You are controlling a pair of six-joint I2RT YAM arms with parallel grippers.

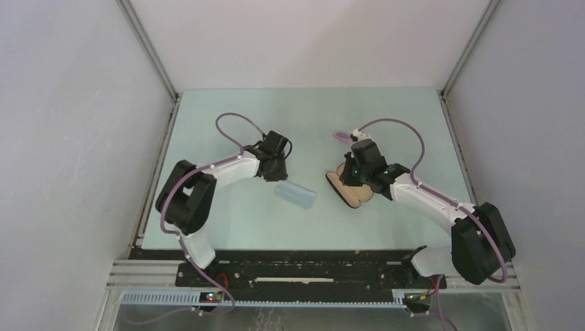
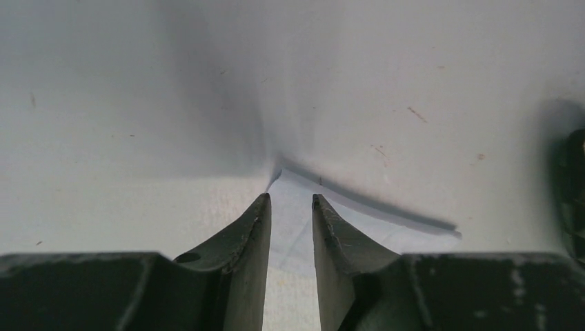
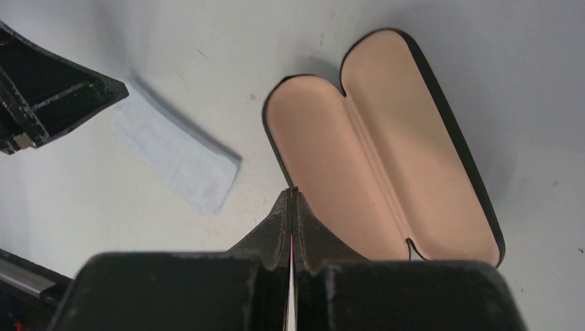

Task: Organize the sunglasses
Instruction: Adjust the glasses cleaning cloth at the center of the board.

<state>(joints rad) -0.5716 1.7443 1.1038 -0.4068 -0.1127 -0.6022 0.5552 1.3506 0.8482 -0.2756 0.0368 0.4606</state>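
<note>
Right gripper (image 3: 292,193) fingers pinched together, empty over open black tan-lined oblong case (image 3: 386,158), left gripper (image 2: 291,200) narrowly parted above folded light blue cloth (image 2: 359,217), slim pink-purple translucent sunglasses (image 1: 341,138) not yet cased

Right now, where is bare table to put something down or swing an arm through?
Free: the far strip of table behind the left gripper and right gripper, and the near strip between the cloth, the open case and the near edge. Crowded: the middle, where both grippers, cloth, case and sunglasses bunch together.
</note>
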